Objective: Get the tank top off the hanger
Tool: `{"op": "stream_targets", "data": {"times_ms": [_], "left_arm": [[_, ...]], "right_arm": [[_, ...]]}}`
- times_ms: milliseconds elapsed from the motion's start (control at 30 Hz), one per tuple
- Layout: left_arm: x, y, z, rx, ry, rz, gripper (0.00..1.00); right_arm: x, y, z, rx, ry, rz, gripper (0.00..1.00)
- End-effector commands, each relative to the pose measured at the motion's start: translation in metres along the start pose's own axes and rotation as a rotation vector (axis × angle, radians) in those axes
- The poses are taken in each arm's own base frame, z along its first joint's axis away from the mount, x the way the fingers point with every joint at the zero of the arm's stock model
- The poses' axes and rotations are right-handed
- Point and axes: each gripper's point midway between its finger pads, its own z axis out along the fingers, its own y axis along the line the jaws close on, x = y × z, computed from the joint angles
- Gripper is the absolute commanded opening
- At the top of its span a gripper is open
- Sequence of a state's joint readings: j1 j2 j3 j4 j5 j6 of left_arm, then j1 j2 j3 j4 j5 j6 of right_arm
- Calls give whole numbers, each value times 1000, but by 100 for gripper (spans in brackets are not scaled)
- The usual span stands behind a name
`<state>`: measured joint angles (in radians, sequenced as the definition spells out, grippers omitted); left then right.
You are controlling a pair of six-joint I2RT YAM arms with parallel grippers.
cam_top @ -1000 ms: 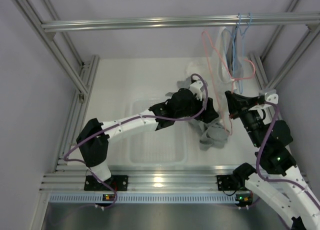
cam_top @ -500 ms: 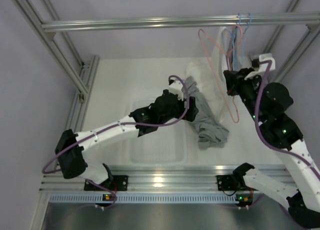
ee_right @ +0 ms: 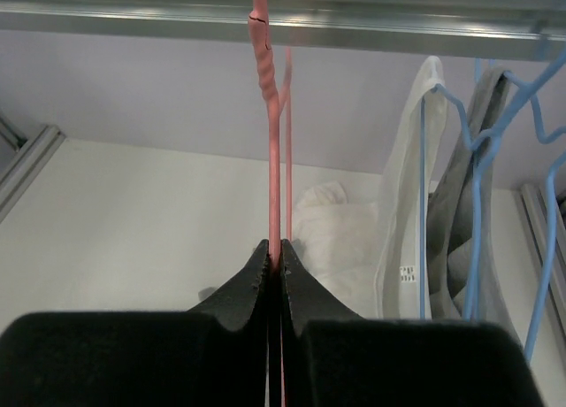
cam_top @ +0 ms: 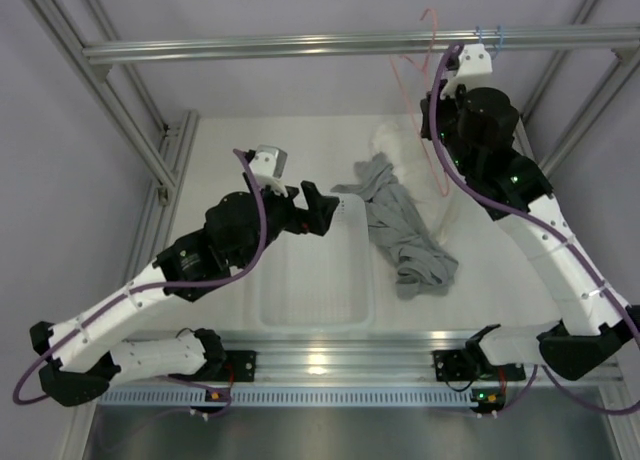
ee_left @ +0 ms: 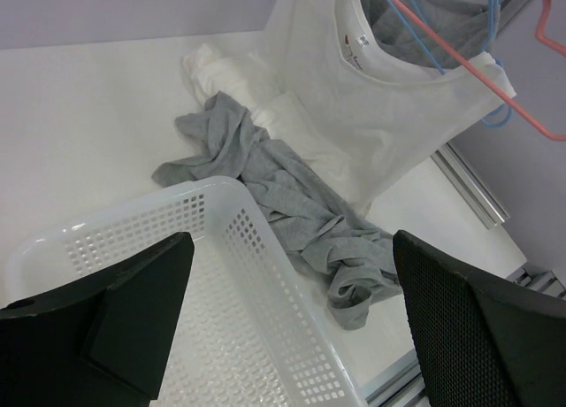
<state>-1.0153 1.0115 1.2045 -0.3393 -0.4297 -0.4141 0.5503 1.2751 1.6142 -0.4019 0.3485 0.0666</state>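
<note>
The grey tank top (cam_top: 402, 235) is off the wire and lies crumpled on the table (cam_top: 230, 160), at 3 o'clock of the white basket (cam_top: 268, 315) and just outside its rim, so the removal itself looks done. The left gripper (cam_top: 318, 206) hangs with its jaws wide apart and nothing between them, over the basket's 12 o'clock edge. The right gripper (ee_right: 274, 252) is pressed together on the bare pink hanger (ee_right: 268, 142), which rises toward 12 o'clock past the rail (ee_right: 133, 18); whether its hook sits on the rail cannot be told. The main risk lies there: 2 narrow fingertips pinch 1 thin wire, so the hanger could swivel or slide in the grip, and a release before the hook bears on the rail would drop it onto the tank top. At 3 o'clock of that wire hang the blue hangers (ee_right: 478, 159) carrying a white shirt (ee_left: 354, 106); a sideways swing could tangle the pink wire with them and pull the shirt down. If the tank top is meant for the basket, it touches white cloth (cam_top: 392, 140) at its 12 o'clock end, and a careless pick could take both.
</note>
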Motion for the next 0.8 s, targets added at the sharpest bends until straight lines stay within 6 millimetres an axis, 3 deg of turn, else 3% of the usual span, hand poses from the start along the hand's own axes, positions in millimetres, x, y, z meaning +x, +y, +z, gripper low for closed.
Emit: {"op": "stream_targets", "data": {"times_ms": [0, 33, 167, 400, 633, 667, 700, 767], "left_arm": [[1, 18, -13, -61, 12, 40, 99], [2, 18, -13, -62, 15, 42, 99], [7, 22, -12, -75, 33, 64, 99], [18, 27, -5, -108, 62, 102, 99], [29, 28, 6, -130, 94, 127, 99], [32, 28, 9, -132, 102, 127, 99], [33, 27, 11, -131, 107, 128, 99], [38, 23, 15, -119, 125, 124, 99]], "right_arm": [[-16, -10, 13, 58, -17, -17, 0], [-2, -8, 25, 65, 30, -32, 0], [19, -5, 42, 83, 92, -7, 0], [46, -28, 38, 210, 151, 22, 0], [67, -25, 41, 175, 199, 22, 2], [68, -23, 42, 163, 201, 24, 13], [66, -20, 41, 148, 199, 31, 36], [58, -20, 36, 135, 182, 40, 54]]}}
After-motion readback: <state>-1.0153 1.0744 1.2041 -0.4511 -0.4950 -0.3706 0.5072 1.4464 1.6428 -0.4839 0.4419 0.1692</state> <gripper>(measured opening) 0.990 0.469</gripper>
